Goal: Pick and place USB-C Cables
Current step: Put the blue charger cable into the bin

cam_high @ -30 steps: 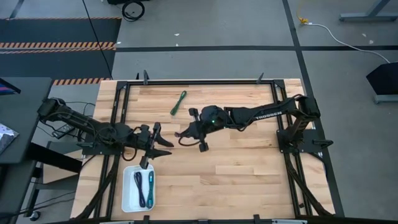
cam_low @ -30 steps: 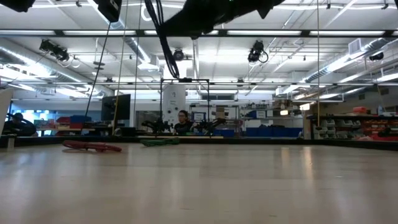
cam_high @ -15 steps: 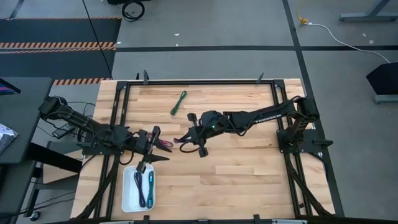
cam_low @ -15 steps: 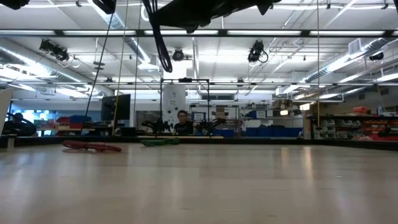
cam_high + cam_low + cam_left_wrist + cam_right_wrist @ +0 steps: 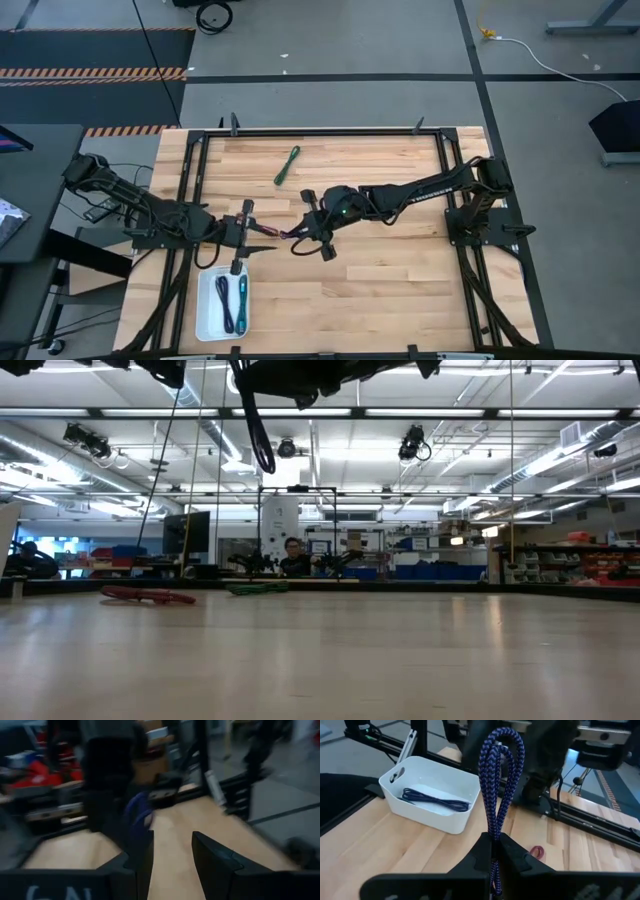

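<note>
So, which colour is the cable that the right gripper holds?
Blue-violet, with a braided pattern; the cable in the right gripper shows best in the right wrist view.

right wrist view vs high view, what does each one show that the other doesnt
Only the right wrist view shows the braided weave of the blue-violet cable, looped and pinched in the shut right gripper.

Only the high view shows the green cable lying far up the table, the left gripper facing the right one, and both arms whole.

Both show the white tray with cable inside.
</note>
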Available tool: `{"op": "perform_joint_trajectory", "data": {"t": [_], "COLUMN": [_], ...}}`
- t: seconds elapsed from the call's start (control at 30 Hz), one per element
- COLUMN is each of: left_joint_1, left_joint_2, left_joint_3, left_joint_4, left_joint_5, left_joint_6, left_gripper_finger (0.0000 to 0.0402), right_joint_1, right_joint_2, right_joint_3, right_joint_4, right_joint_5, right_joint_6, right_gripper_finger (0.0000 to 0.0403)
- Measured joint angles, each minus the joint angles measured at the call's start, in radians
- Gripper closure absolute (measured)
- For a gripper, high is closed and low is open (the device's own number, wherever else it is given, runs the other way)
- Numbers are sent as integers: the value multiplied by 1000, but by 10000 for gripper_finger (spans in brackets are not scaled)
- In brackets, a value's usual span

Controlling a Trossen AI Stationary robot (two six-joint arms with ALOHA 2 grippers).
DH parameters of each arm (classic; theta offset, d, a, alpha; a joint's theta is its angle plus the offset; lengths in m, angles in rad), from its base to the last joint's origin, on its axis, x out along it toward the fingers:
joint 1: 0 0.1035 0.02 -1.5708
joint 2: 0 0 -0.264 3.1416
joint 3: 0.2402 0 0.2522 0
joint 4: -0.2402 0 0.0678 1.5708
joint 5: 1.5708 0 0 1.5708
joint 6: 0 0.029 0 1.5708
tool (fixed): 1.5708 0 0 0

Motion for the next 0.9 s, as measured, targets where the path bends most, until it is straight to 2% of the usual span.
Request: {"op": "perform_joint_trajectory", "data": {"t": [0.13, 0.37, 0.63, 0.8, 0.9], "left_joint_1": [-25, -38, -37, -37, -38], "left_joint_2": [0, 0, 0, 0, 0], "left_joint_3": [0, 0, 0, 0, 0], "left_joint_4": [-20, -20, -2, 44, 52], "left_joint_5": [-132, -246, -232, -147, -137], "left_joint_6": [32, 25, -11, -30, -32], "left_gripper_finger": [253, 205, 150, 141, 141], "right_joint_1": [1, 1, 0, 0, 0], "right_joint_2": [0, 0, 0, 0, 0], "right_joint_3": [0, 0, 0, 0, 0], "right_joint_4": [-12, -25, -23, -5, -1], "right_joint_5": [3, 3, 3, 3, 3], "right_joint_6": [7, 7, 7, 7, 7], "right_gripper_finger": [387, 387, 387, 387, 387]}}
